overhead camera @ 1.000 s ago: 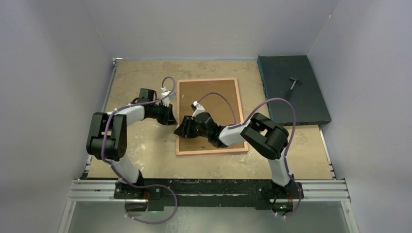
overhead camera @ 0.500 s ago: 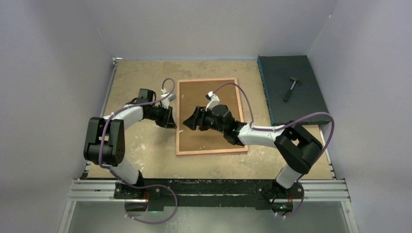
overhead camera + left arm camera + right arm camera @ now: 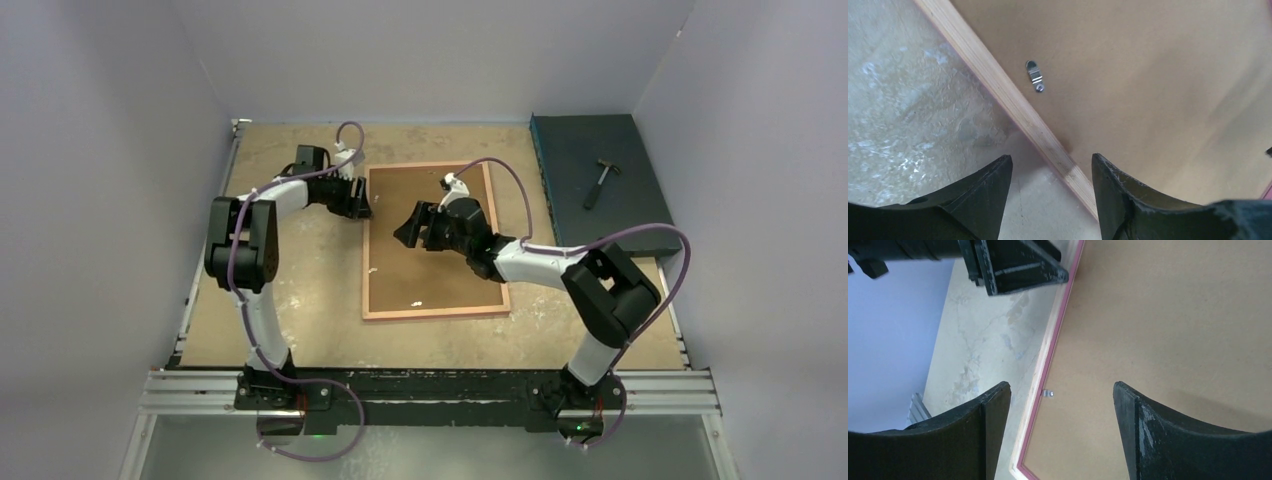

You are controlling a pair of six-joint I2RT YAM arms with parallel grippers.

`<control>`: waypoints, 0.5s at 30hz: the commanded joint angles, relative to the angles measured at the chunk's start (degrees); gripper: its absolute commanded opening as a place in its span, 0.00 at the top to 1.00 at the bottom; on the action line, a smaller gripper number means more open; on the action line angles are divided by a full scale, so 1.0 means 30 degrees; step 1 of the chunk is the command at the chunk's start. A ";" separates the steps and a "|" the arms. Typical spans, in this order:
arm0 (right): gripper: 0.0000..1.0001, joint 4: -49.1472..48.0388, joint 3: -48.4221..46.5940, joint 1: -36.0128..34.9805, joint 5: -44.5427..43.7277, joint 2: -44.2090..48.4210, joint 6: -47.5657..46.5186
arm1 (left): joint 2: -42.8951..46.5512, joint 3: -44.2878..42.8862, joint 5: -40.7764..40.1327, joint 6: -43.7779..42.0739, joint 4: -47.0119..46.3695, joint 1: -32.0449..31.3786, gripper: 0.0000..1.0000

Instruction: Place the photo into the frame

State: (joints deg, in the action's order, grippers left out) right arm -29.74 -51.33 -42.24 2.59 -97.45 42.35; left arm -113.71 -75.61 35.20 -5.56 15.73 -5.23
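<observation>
Left gripper, open, sits over the left rail of the back-up frame, whose long axis runs ahead between its fingers, retaining clip just beyond; right gripper, open, hovers farther inboard.

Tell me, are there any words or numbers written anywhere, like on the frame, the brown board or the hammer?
No words, numbers or signs can be read in any view.
The frame: plain rails, nothing written.
The brown backing board: blank.
The small metal clip: no marking shows.
The hammer and the dark pad under it: too small to show any label.
</observation>
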 commanded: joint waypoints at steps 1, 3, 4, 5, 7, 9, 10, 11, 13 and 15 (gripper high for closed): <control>0.22 -0.0492 -0.0784 0.0749 0.0160 -0.0456 -0.0181 | -0.0579 -0.0703 0.0096 0.0910 -0.0890 0.0219 0.45; 0.22 -0.0715 -0.1006 0.1155 0.0534 -0.0947 -0.0091 | -0.0697 -0.0581 0.0082 0.0971 -0.1040 0.0219 0.50; 0.22 -0.0799 -0.1209 0.1320 0.0670 -0.1212 -0.0076 | -0.0723 -0.0467 0.0074 0.0989 -0.1150 0.0247 0.53; 0.22 -0.0820 -0.1439 0.1458 0.0775 -0.1513 -0.0100 | -0.0733 -0.0325 0.0088 0.1039 -0.1270 0.0316 0.57; 0.22 -0.0843 -0.2074 0.1641 0.1067 -0.2286 -0.0201 | -0.0768 -0.0081 0.0242 0.1065 -0.1494 0.0436 0.67; 0.22 -0.0665 -0.2882 0.1708 0.1228 -0.2996 -0.0359 | -0.0905 0.0055 0.0483 0.0971 -0.1454 0.0454 0.77; 0.22 -0.0554 -0.3274 0.1737 0.1321 -0.3365 -0.0447 | -0.0979 0.0107 0.0571 0.0909 -0.1348 0.0430 0.81; 0.22 -0.0492 -0.3686 0.1759 0.1482 -0.3763 -0.0483 | -0.1029 0.0179 0.0659 0.0842 -0.1251 0.0445 0.85; 0.23 -0.0349 -0.4567 0.1800 0.1805 -0.4505 -0.0544 | -0.0943 0.0573 0.0809 0.0695 -0.1153 0.0451 0.88; 0.23 -0.0192 -0.5474 0.1802 0.2154 -0.5277 -0.0551 | -0.0650 0.1150 0.0850 0.0555 -0.1214 0.0446 0.89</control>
State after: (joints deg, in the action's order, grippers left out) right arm -29.91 -62.02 -36.77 6.00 -111.22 42.13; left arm -116.05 -75.13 37.43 -2.59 12.75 -4.19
